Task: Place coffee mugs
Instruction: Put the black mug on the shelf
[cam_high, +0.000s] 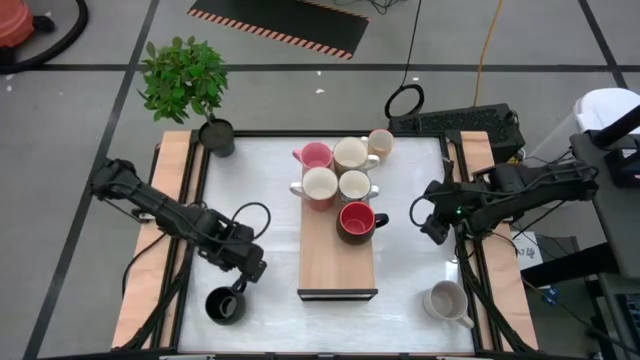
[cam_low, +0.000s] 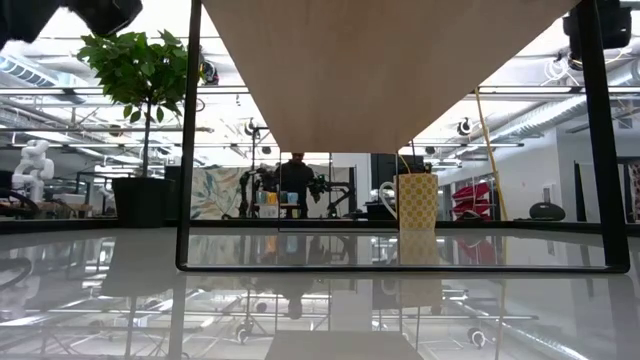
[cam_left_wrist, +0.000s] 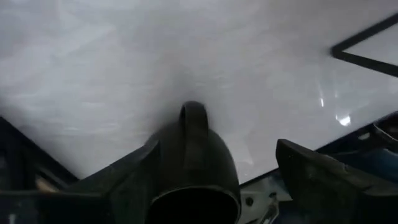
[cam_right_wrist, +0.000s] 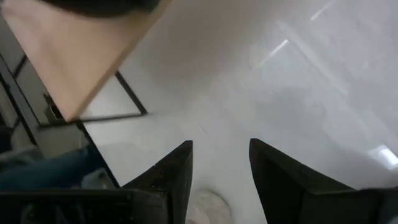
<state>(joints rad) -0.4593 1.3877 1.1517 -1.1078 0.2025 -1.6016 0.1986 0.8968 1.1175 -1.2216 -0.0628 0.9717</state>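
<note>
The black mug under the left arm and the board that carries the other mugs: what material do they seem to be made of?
The black mug looks like glazed ceramic: dark, smooth, with a soft sheen on its handle in the left wrist view. The board looks like pale, matt wood or wood laminate, with a dark frame at its near edge; the pictures leave open which.

Left arm (cam_high: 165, 212): I see matte black links with a black cable looping off its wrist.
Right arm (cam_high: 510, 190): black too, with a tiny green light.
Fingers (cam_right_wrist: 281, 177): dark, wedge-shaped, plain.
</note>
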